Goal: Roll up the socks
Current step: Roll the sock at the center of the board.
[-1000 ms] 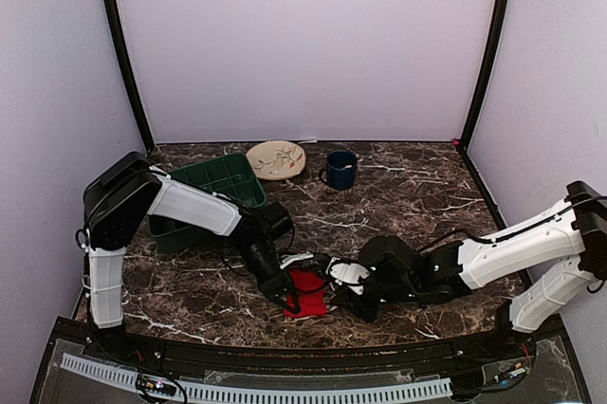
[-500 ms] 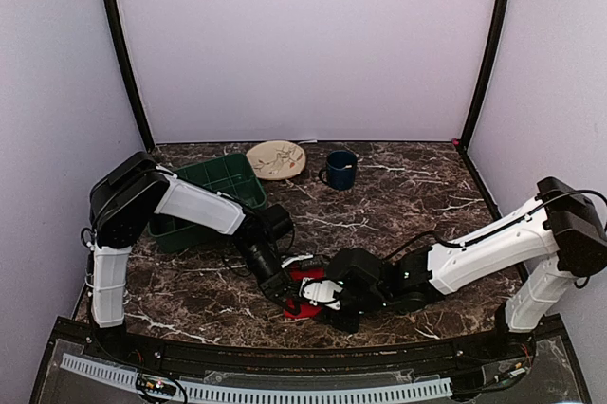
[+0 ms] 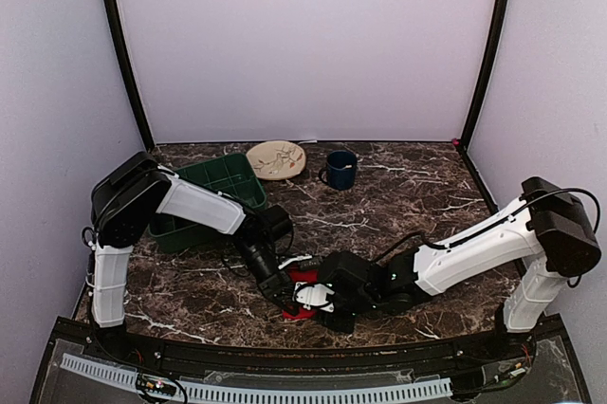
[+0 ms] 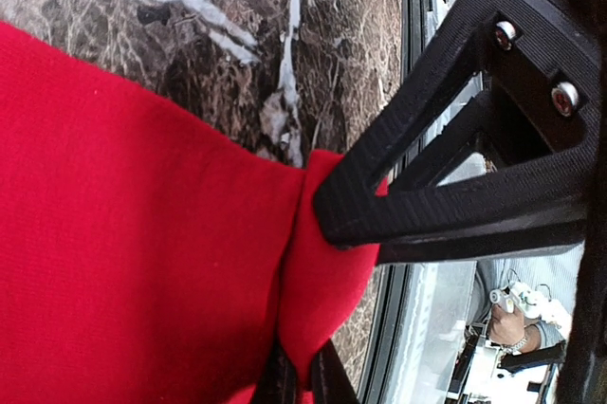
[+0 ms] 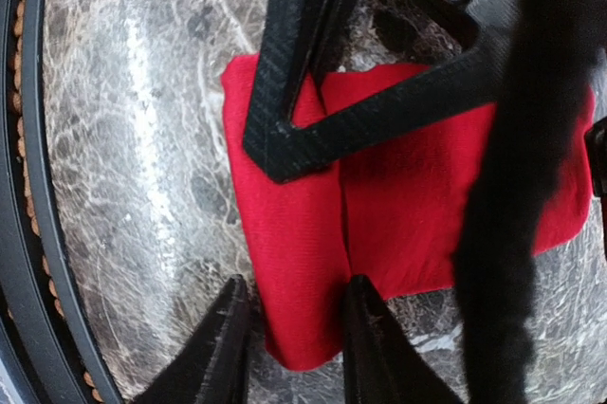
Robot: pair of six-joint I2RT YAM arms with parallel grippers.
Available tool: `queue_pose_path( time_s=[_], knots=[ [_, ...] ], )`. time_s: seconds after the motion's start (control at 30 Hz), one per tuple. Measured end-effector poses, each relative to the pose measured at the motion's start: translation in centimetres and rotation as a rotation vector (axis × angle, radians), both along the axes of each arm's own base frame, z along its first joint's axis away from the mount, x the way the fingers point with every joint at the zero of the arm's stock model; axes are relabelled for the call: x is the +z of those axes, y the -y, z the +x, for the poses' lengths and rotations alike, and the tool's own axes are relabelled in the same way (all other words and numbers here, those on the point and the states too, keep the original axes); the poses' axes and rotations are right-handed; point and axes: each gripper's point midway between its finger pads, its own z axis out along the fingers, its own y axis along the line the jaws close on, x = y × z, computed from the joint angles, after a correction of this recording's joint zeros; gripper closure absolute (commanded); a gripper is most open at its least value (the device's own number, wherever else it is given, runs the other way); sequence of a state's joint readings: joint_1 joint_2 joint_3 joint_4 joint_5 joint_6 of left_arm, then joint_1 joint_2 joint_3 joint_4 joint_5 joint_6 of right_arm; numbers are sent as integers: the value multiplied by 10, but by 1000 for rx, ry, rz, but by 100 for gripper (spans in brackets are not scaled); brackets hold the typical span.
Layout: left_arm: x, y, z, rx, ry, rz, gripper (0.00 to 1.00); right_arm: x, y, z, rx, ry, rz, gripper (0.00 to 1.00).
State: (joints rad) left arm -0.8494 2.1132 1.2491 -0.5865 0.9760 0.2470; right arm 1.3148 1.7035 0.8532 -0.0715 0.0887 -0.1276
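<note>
Top view: the right gripper has slid left across the dark marble surface. It now meets the left gripper over the red socks near the front edge.

Left wrist view: the left jaws are closed tight, pinching a bunched corner of red fabric.

Right wrist view: the right jaws stand half apart, straddling the socks' folded near edge without gripping yet. Rolling has begun.

The socks are bright red, the table dark brown marble (white-veined), the bin green.
</note>
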Motion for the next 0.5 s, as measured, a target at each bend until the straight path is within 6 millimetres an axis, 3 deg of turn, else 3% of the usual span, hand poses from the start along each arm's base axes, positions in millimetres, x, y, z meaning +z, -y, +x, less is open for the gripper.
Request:
queue_pose_path(
  time_s=[0.13,0.5],
  knots=[
    [0,-1,-1,-2,-3,3,100,0,0,1,9,10,-4,85],
    [0,-1,0,1,-15,6,100,-6,0,0,7,4,-14,100]
  ],
)
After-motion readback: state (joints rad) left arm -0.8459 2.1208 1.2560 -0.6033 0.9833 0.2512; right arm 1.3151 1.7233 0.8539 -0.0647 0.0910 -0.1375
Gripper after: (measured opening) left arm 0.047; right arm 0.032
